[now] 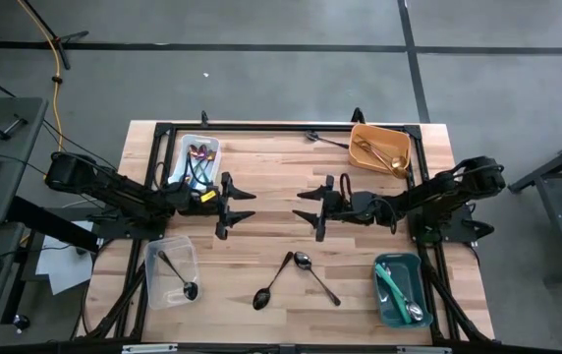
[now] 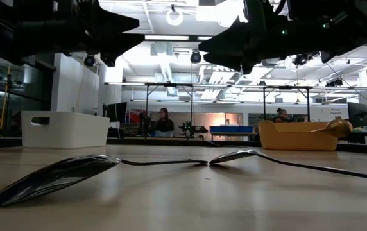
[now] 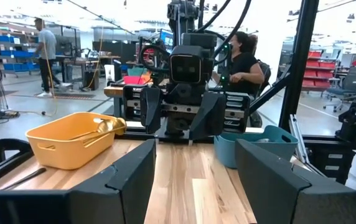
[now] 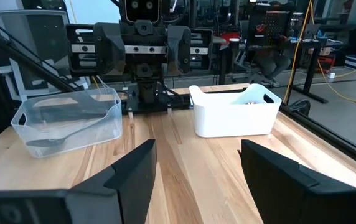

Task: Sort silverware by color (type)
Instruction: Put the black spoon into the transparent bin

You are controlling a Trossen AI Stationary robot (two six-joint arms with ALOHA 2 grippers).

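At the middle of the high view, the left tool (image 1: pixel 245 206) and the right tool (image 1: pixel 304 207) are seen facing each other above the bench (image 1: pixel 281 167). Both are held with the fingers wide apart, and nothing is gripped by either of them.

2 pieces of silverware are left loose on the wood at the lower middle of the frame: a black spoon (image 1: pixel 272 282) and, just beside it, a silver spoon (image 1: pixel 315 276). Their handles lie in a V shape, and the bowl of the silver one is close to the handle end of the black one.

One more dark spoon lies loose at the top, beside the orange bin. The rest are already placed in 4 bins. Dark and rainbow pieces are seen in the white bin (image 1: pixel 209 147) at the upper left, gold ones in the orange bin (image 1: pixel 357 133) at the upper right, 1 black spoon in the clear bin (image 1: pixel 153 285) at the lower left, and teal-handled ones in the teal bin (image 1: pixel 383 305) at the lower right.

The spoons are judged to be light, stiff and smooth metal, so slipping is probable. In the low view the bowls rest on the wood and the handles are a little raised, so the thin handle near its middle is probably the best place to be gripped, across its width. The black spoon probably belongs in the clear bin.
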